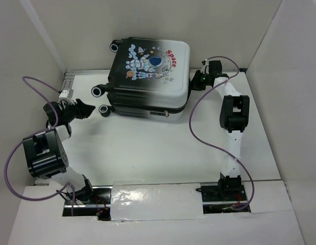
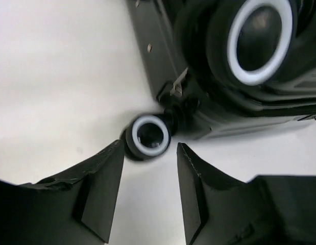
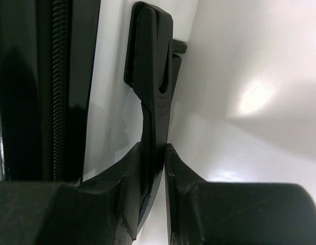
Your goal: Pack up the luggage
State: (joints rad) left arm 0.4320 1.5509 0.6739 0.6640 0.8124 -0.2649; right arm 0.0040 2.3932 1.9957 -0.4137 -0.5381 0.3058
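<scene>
Red "Space" on the luggage [image 1: 147,76] shell

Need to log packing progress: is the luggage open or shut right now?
Shut. The luggage lies flat, printed shell up, its two halves together all along the near side; no lining shows.

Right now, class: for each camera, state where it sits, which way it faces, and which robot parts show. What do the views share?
Top external: above and behind the robot, looking down on the luggage; left arm and right arm show.
Left wrist: on the left arm, facing a luggage wheel; open left claw shows.
Right wrist: on the right arm, facing the side handle; right claw pinches it.
Shared: the luggage appears in all three.
</scene>
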